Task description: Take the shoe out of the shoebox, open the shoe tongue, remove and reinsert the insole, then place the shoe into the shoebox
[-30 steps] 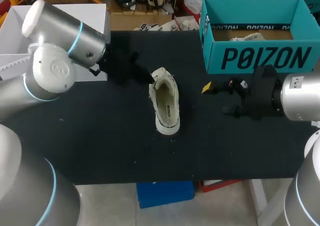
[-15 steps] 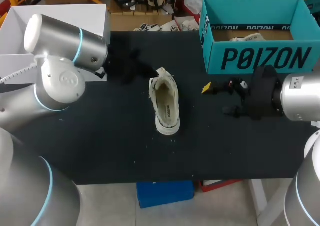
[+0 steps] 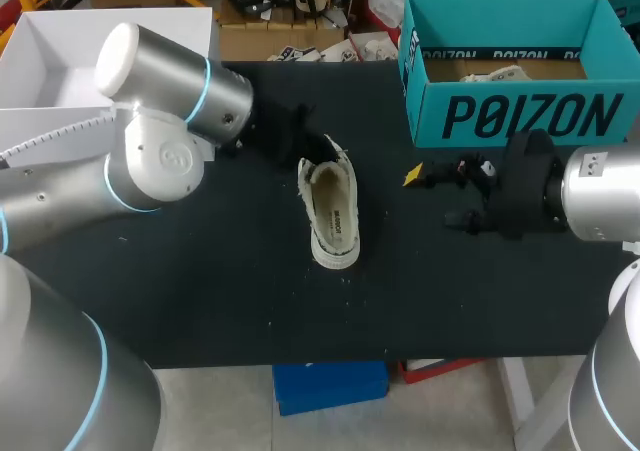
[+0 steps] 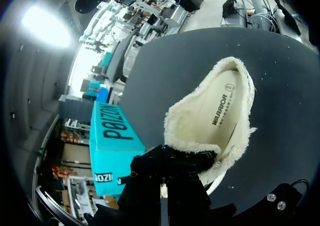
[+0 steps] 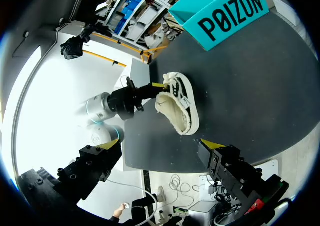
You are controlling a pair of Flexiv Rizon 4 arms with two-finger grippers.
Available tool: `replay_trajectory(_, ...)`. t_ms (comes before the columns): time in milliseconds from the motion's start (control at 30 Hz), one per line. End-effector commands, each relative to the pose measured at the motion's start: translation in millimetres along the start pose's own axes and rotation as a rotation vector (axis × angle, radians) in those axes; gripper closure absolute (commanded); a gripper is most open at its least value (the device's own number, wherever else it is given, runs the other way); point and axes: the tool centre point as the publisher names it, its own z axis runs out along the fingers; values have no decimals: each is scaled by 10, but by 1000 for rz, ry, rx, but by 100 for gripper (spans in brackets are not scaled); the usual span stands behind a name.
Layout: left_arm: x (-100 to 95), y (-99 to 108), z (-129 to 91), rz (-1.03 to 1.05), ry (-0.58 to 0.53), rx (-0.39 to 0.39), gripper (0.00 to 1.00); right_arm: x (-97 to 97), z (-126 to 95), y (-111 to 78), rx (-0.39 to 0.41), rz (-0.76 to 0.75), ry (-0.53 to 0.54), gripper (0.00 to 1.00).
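Observation:
A white low-top shoe (image 3: 334,216) with fleece lining and a printed insole lies on the black table (image 3: 200,271), left of the teal shoebox (image 3: 520,116). My left gripper (image 3: 316,153) is at the shoe's far end. In the left wrist view its black fingers (image 4: 172,158) are shut on the fleecy rim of the shoe (image 4: 220,110), with the shoebox (image 4: 112,136) beyond. My right gripper (image 3: 435,199) hangs open above the table between shoe and box, holding nothing. From the right wrist, the open gripper (image 5: 161,144) faces the shoe (image 5: 177,103), and the left gripper (image 5: 150,89) is at the shoe's end.
The open shoebox (image 5: 230,10) stands at the table's back right with pale paper (image 3: 490,72) inside. A white open box (image 3: 40,71) sits at the back left by my left arm. Bare table lies in front of the shoe.
My left arm has swung to the right, carrying its shut gripper onto the shoe's far end, where the rim now stands up. The right arm has not moved.

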Motion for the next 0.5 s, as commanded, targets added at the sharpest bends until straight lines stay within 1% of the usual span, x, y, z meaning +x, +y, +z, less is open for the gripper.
replay_trajectory(33,161,-59,-64,-9,-7,0,100,4,0,-3,0,1,-1,0)
replay_trajectory(133,266,-121,-59,-16,6,9,100,4,0,-3,0,1,-1,0)
replay_trajectory(233,321,-171,-43,-21,11,19,100,4,0,-3,0,1,-1,0)
replay_trajectory(433,378,-271,-27,-14,26,38,100,4,0,-3,0,1,-1,0)
replay_trajectory(500,383,-294,-59,-12,29,40,100,4,0,-3,0,1,-1,0)
